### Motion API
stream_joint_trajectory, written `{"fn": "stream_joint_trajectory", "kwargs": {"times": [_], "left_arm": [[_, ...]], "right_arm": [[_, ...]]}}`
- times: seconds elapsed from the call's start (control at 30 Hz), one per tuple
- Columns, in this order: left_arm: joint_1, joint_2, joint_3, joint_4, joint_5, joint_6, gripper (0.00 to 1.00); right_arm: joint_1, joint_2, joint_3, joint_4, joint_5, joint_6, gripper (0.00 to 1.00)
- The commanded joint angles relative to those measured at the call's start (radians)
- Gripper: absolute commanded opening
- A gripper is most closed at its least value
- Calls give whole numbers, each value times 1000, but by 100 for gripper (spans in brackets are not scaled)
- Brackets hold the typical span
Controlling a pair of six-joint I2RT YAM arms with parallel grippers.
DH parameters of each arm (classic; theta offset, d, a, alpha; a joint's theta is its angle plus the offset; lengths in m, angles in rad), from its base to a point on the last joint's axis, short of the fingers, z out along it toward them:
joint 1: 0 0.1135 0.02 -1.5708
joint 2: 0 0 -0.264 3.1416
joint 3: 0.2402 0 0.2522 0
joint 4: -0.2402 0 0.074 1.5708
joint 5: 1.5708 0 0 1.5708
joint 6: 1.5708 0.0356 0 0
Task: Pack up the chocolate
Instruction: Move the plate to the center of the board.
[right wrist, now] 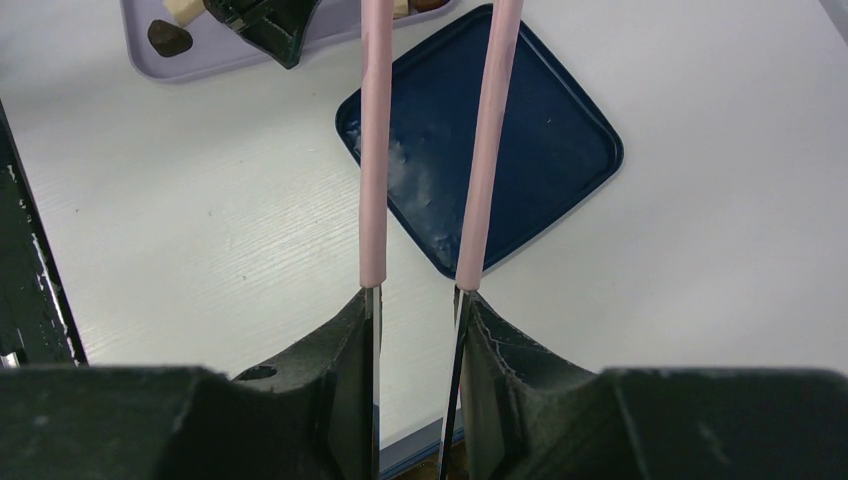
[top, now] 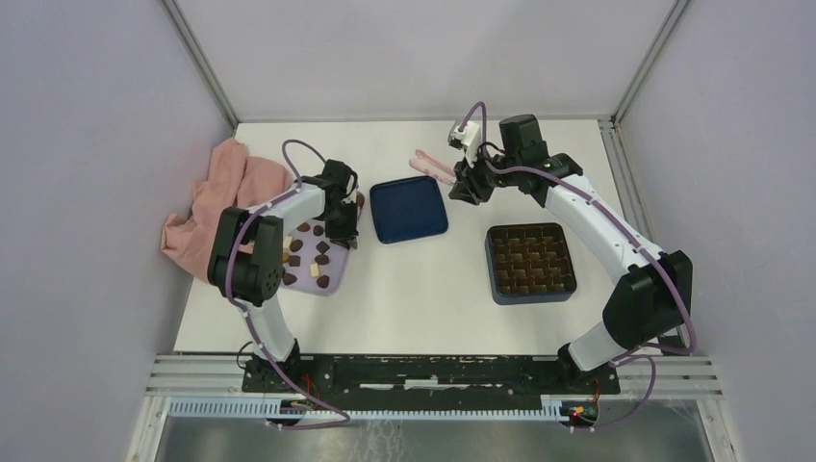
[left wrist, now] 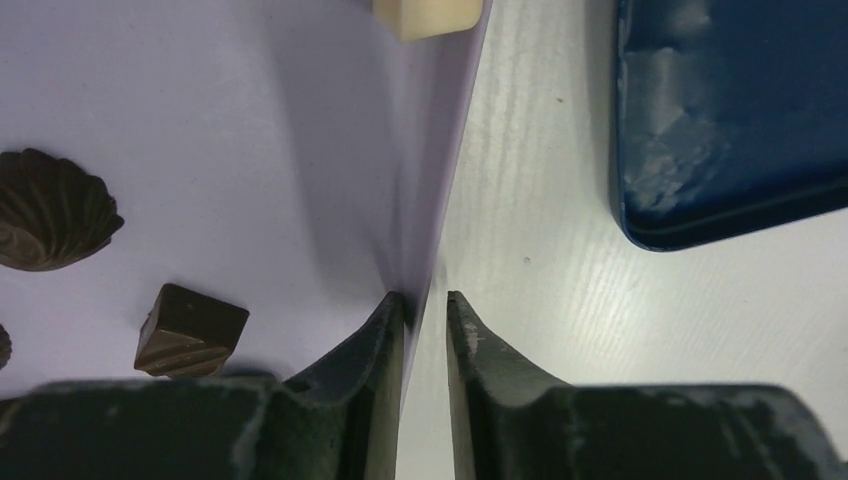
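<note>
At the far left a pink cloth [top: 226, 192] lies bunched beside the lilac tray [left wrist: 250, 120]. As far as we can see, the chocolate [top: 323, 248] is all on that tray: roughly ten loose pieces, dark, mid brown and cream.

The left gripper [left wrist: 425, 305] stands at the tray's right rim, with one finger over the tray and one over the table. The rim sits in the narrow slot between them; we cannot tell whether it is clamped.

Next comes the dark blue lid [top: 409, 209], lying flat. The right gripper [right wrist: 418, 300] is closed on the pink tongs [right wrist: 376, 150], whose arms reach out over the lid.

At the right sits the dark blue box [top: 531, 262]. Its compartments are too small to judge from above — possibly a few are filled. We judge packing barely begun — most pieces are not yet in the box.
</note>
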State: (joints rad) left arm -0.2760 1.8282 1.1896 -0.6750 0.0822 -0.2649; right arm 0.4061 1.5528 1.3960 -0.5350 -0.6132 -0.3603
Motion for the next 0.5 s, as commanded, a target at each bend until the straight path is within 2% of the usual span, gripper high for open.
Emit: {"fn": "stream_joint_trajectory", "kwargs": {"times": [0.0,0.13,0.47], "left_arm": [[-21,-17,-29,28,134,50,22],[-83,-12,-36,40,143,72,19],[-253,35,6,108,168,63,16]], "right_arm": [[4,-13,8,27,-22,3,36],[4,-6,6,17,-23,-5,36],[2,-7,-8,-26,-3,-50,36]]}}
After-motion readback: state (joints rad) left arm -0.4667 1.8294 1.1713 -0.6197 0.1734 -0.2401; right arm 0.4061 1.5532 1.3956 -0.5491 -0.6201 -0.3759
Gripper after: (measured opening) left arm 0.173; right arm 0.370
